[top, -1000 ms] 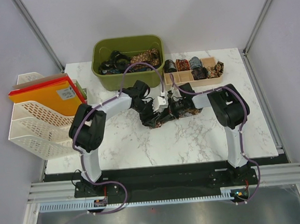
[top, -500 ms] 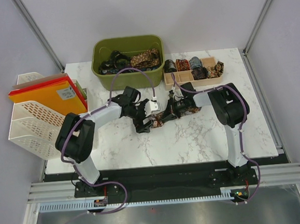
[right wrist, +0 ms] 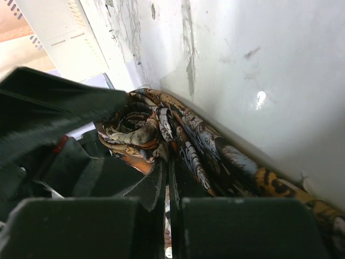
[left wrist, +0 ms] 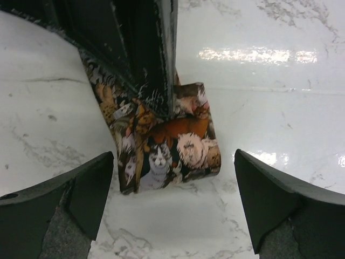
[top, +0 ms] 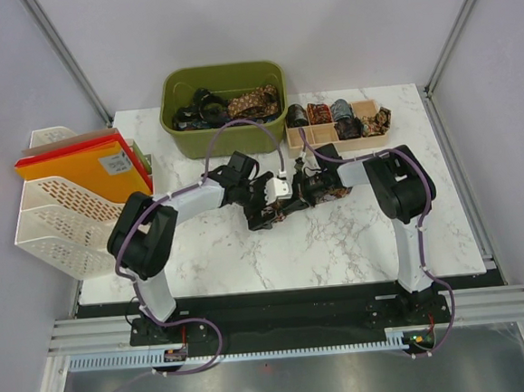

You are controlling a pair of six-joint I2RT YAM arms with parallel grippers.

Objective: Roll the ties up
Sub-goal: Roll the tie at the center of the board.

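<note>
A dark tie (top: 286,207) with a brown-orange animal print lies on the marble table between my two grippers. In the left wrist view its flat end (left wrist: 167,145) rests on the table just ahead of my open left gripper (left wrist: 173,167), which touches nothing. My left gripper (top: 265,205) is at the tie's left end. My right gripper (top: 300,189) is shut on the tie; in the right wrist view its fingers (right wrist: 156,189) pinch the fabric beside a partly rolled coil (right wrist: 135,129). The same black fingers (left wrist: 153,59) show in the left wrist view, clamping the tie from above.
A green bin (top: 227,135) holding several loose ties stands at the back. A wooden tray (top: 330,137) with rolled ties sits to its right. A white file rack (top: 63,212) with orange folders stands at the table's left edge.
My left gripper pulled back to the left, then came right again to the tie's end, open. My right gripper stayed shut on the tie, nearly still.
</note>
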